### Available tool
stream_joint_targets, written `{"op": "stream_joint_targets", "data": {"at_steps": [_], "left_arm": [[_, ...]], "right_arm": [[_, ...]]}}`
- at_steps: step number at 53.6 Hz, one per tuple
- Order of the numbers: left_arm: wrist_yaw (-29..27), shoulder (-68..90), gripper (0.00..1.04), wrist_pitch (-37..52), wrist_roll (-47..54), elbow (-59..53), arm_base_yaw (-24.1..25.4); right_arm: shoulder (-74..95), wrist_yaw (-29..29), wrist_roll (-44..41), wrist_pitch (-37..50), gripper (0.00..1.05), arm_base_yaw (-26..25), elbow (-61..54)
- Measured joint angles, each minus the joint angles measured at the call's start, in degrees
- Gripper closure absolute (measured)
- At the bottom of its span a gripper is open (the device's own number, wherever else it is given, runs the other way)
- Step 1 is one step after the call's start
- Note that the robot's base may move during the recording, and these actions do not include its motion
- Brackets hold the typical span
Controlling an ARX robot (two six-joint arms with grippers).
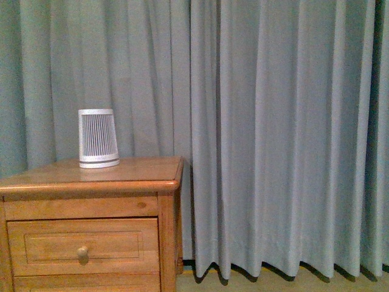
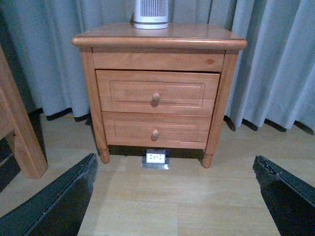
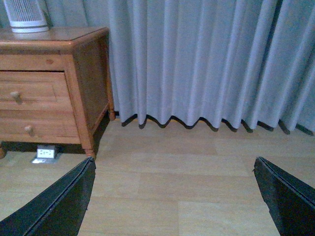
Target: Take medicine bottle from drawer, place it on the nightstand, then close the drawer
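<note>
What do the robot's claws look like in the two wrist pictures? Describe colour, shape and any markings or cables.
The left claw and the right claw look alike. Each has two black, slightly glossy fingers, shaped as broad wedges that narrow to a blunt tip, with faintly scuffed, paler edges. No markings or cables show. The front view shows neither arm.

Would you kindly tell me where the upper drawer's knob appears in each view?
Front view: upper knob, bottom left.
Left wrist view: upper knob, directly above the lower knob.
Right wrist view: upper knob, below the slatted device.
Shared landmark: white slatted device on the nightstand.
</note>
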Motion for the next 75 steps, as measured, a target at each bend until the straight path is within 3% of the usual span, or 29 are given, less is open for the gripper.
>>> {"op": "stream_joint_targets", "data": {"at_steps": [24, 29, 33, 36, 41, 47, 51, 60, 75], "left_arm": [[0.0, 0.0, 0.07, 0.0, 0.0, 0.0, 0.0], [-6.4, 1.7, 0.07, -2.1, -6.3, 0.2, -1.6], [-7.3, 5.3, 0.07, -1.2, -12.4, 0.2, -1.4], [-5.7, 10.8, 0.07, 4.9, -15.5, 0.3, -1.0], [-4.4, 30.5, 0.07, 23.5, -19.7, 0.6, -0.6], [-3.8, 53.8, 0.07, 44.3, -19.4, 3.6, -1.7], [-3.3, 66.2, 0.07, 53.1, -18.9, 7.2, -1.9], [-4.5, 89.7, 0.07, 61.5, -17.6, 17.5, -2.9], [-6.0, 111.7, 0.07, 69.1, -14.4, 31.3, -3.9]], "right_arm": [[0.0, 0.0, 0.0, 0.0, 0.07, 0.0, 0.0], [0.0, 0.0, 0.0, 0.0, 0.07, 0.0, 0.0], [0.0, 0.0, 0.0, 0.0, 0.07, 0.0, 0.0], [0.0, 0.0, 0.0, 0.0, 0.07, 0.0, 0.0], [0.0, 0.0, 0.0, 0.0, 0.07, 0.0, 0.0], [0.0, 0.0, 0.0, 0.0, 0.07, 0.0, 0.0], [0.0, 0.0, 0.0, 0.0, 0.07, 0.0, 0.0], [0.0, 0.0, 0.0, 0.0, 0.07, 0.0, 0.0], [0.0, 0.0, 0.0, 0.0, 0.07, 0.0, 0.0]]}}
